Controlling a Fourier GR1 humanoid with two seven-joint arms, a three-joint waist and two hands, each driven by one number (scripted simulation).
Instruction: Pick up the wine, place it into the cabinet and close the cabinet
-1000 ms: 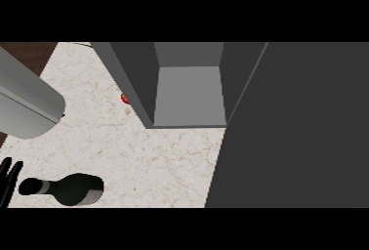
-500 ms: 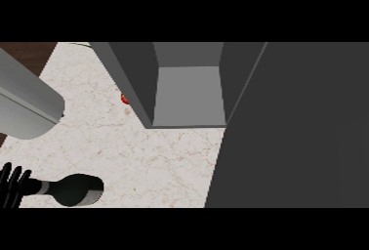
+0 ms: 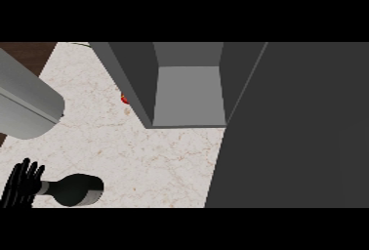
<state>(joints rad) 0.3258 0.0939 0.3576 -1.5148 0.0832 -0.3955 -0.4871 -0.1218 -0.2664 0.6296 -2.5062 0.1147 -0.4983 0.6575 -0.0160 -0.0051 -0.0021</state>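
The left robot hand (image 3: 22,184) is at the near left corner of the worktop (image 3: 144,156), low in the view. Its black fingers are up and close together at the thin neck of the wine (image 3: 72,190). It looks like they are still straight and moving in towards the neck, and do not have hold of it yet. The wine is a dark bottle that stands upright near the near edge of the worktop, seen from above with its neck to the left and its fat end to the right. I think the step now is getting a good hold on the wine. To do that well, the fingers and thumb should close all the way round the neck, or a bit further along where the bottle gets wider, so it does not slip or tip over. Only then should it be lifted. Next, the wine has to go up and to the right, to the far side of the worktop, where the cabinet (image 3: 189,93) stands open with a grey floor inside. Its big dark door (image 3: 296,127) swings out over the right side of the worktop, so the wine should go in past it without a bump. A small red thing (image 3: 124,99) peeks out just left of the cabinet wall. A big grey object stands at the left edge. No right robot hand shows.
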